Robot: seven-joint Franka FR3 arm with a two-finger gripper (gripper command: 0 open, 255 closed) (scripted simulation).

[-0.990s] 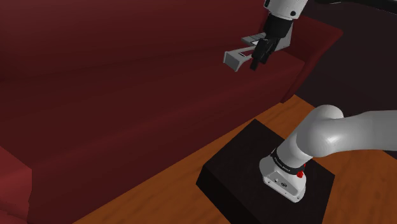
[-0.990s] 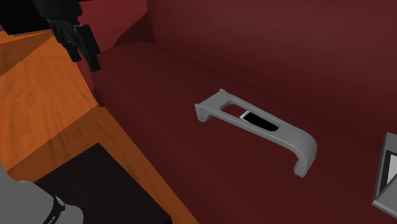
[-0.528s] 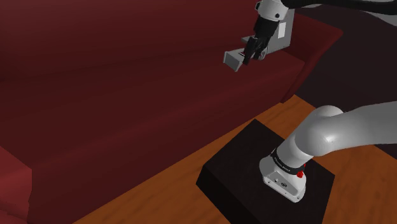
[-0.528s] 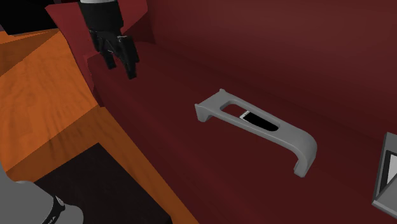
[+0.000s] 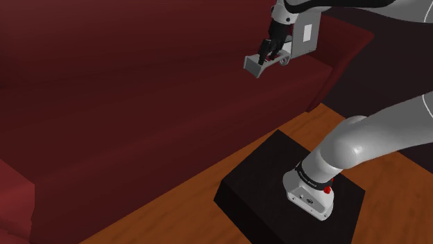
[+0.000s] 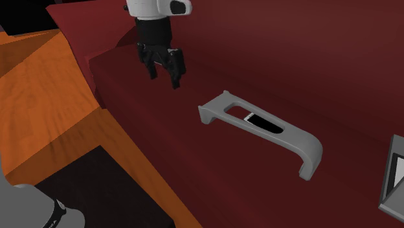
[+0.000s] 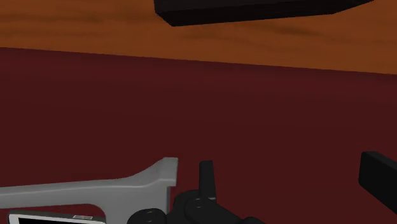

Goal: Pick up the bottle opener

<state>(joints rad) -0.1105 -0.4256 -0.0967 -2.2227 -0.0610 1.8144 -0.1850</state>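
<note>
Bottle opener (image 6: 292, 137) lies on the seat of a dark red sofa (image 6: 291, 45). It is grey and long, shaped like a little bridge. Both ends bend down to the cushion and the middle is raised a bit. A long hole runs along its top, and I can see something white and something black in that hole. Nothing is touching it.

The claw (image 6: 164, 76) is black and sits at the end of a white arm (image 5: 361, 142). Its two fingers (image 6: 175, 74) stand wide apart and there is nothing between them. The claw points down at the seat. In the second exterior view it is up in the air, near the opener's end on that view's left, and a strip of red cushion shows between the two. In the shoulder view the claw is right in front of the opener, far up on the sofa. In the wrist view one end of the opener lies just beside one finger, on its outer side, not in the gap between the two fingers.

Another grey flat thing (image 6: 392, 175) lies on the seat too. It is past the other end of the opener, at the second exterior view's right edge.

The floor (image 6: 39, 97) in front of the sofa is orange-brown wood. The arm's black box stand (image 5: 257, 184) sits on that floor, close to the sofa's front.
</note>
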